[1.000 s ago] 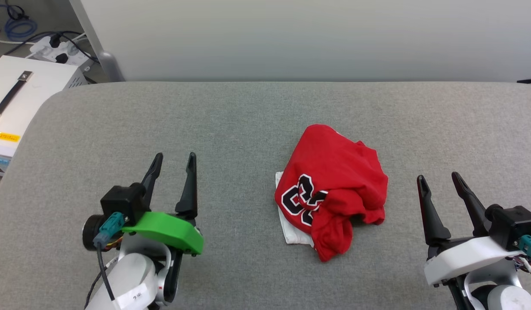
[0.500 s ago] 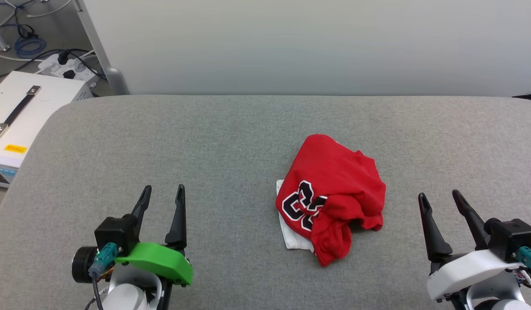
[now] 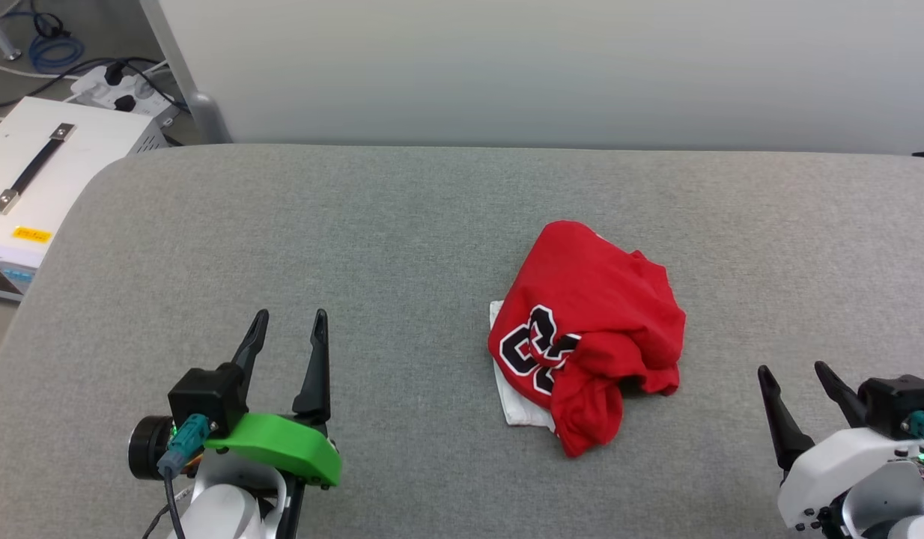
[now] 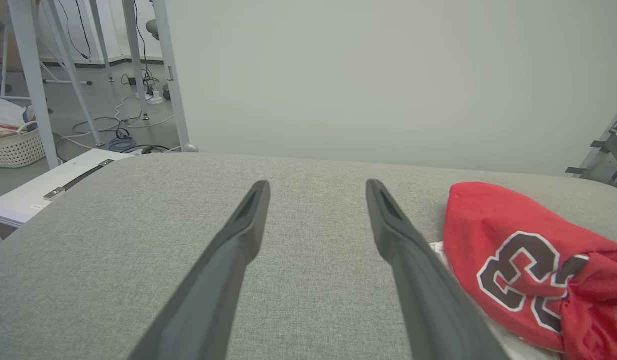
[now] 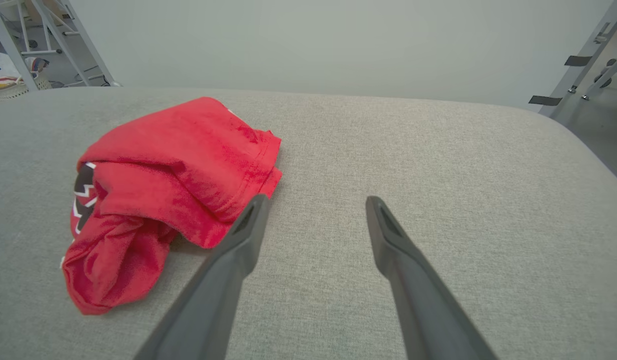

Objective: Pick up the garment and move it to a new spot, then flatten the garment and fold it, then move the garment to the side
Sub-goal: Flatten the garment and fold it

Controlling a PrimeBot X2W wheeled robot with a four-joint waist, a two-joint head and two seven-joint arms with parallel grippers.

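Crumpled red garment (image 3: pixel 604 299), woven grey surface (image 3: pixel 357 224), left fingers (image 3: pixel 314 367) and right fingers (image 3: pixel 778 423) spread empty

Garment (image 3: pixel 589 329) on table (image 3: pixel 357 224); hands flanking

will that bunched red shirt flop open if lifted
Probably floppy: the garment lies in soft crumpled folds, so it likely drapes and unfurls. Likely light, being thin cloth. Pushed, it may bunch on the grey surface.
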